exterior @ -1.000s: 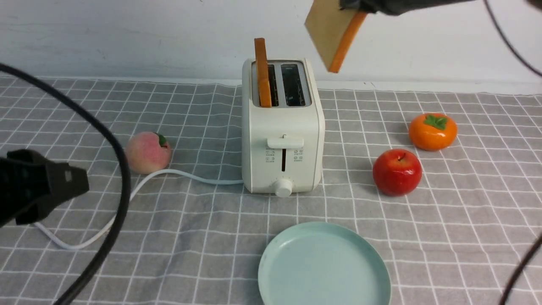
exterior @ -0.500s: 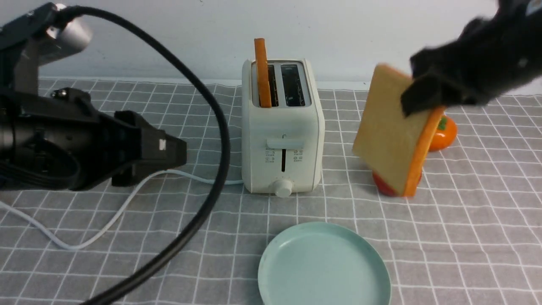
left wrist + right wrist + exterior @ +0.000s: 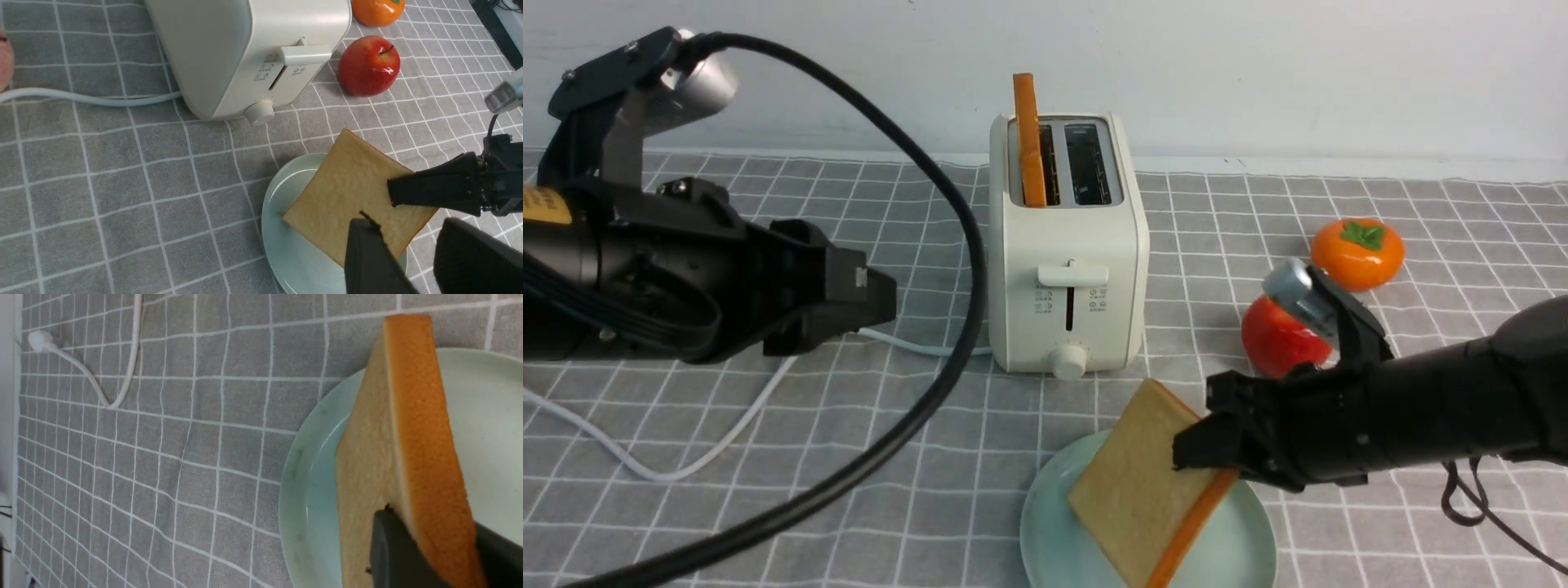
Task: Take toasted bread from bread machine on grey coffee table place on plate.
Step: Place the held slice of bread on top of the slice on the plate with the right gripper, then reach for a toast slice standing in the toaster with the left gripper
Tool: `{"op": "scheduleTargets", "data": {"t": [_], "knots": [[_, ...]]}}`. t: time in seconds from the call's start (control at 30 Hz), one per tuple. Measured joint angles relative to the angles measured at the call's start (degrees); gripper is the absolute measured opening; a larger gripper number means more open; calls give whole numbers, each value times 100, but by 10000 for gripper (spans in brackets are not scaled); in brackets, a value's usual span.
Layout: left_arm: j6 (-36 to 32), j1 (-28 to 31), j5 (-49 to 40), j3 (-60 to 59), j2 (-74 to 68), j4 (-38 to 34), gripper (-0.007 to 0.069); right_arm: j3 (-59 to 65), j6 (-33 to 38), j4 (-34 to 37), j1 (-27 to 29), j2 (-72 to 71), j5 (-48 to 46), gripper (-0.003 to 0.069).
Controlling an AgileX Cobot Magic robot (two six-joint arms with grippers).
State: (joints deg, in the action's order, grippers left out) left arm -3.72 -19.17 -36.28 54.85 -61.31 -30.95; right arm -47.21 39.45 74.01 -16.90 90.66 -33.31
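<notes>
While slice 1 occupies the toaster, slice 2 overhangs the plate.

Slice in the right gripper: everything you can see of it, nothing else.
The held slice is square toast with a pale golden porous face and an orange-brown crust edge. It looks spongy and whole. The right gripper clamps one edge, a finger on each face. The slice hangs tilted, one corner pointing down, over the mint plate, in front of the toaster. Whether its low corner touches the plate cannot be told. Nothing else touches it.
</notes>
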Motion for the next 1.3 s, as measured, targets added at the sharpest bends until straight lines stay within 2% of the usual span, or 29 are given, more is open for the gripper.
{"op": "scheduleTargets", "data": {"t": [0.07,0.1,0.3,0.37,0.47,0.53,0.6,0.7,0.87,0.97,1.0,1.07,1.1,1.13,1.23,1.3], "knots": [[0,0,23,0,0,0,238,0,167,154,0,79,-163,203],[0,0,23,0,0,0,238,0,172,161,0,84,-179,210],[-5,0,187,0,0,-40,238,5,395,118,32,-60,-728,450],[-112,0,232,0,0,-40,238,-29,478,-102,188,-257,-833,507],[-479,0,398,0,-45,-46,238,-309,422,-840,668,-672,-998,579],[-688,0,475,28,-81,-46,239,-480,281,-1121,898,-830,-1069,590],[-916,0,458,268,-283,-7,247,-902,-112,-1806,1299,-1158,-1273,597],[-702,0,253,918,-720,191,279,-1514,-504,-2304,1416,-1663,-1553,587],[47,-12,-438,2144,-1659,709,362,-2104,-599,-2511,907,-2285,-1760,577],[669,-309,-1183,3338,-2656,1644,447,-2342,-636,-2804,276,-2694,-1868,577],[713,-337,-1183,3405,-2762,1707,452,-2349,-651,-2856,244,-2712,-1877,576],[1355,-696,-1407,4238,-3359,2584,510,-2374,-878,-3294,-133,-2878,-1896,576],[1483,-720,-1420,4299,-3408,2652,517,-2374,-878,-3342,-157,-2887,-1896,576],[1946,-869,-1448,4717,-3733,3095,535,-2374,-1150,-3784,-308,-2932,-1896,576],[2826,-1015,-1507,5507,-4410,3607,547,-2374,-1907,-4784,-416,-2974,-1932,576],[3013,-1021,-1514,5719,-4672,3667,548,-2374,-2285,-5191,-431,-2988,-1946,576]]}}
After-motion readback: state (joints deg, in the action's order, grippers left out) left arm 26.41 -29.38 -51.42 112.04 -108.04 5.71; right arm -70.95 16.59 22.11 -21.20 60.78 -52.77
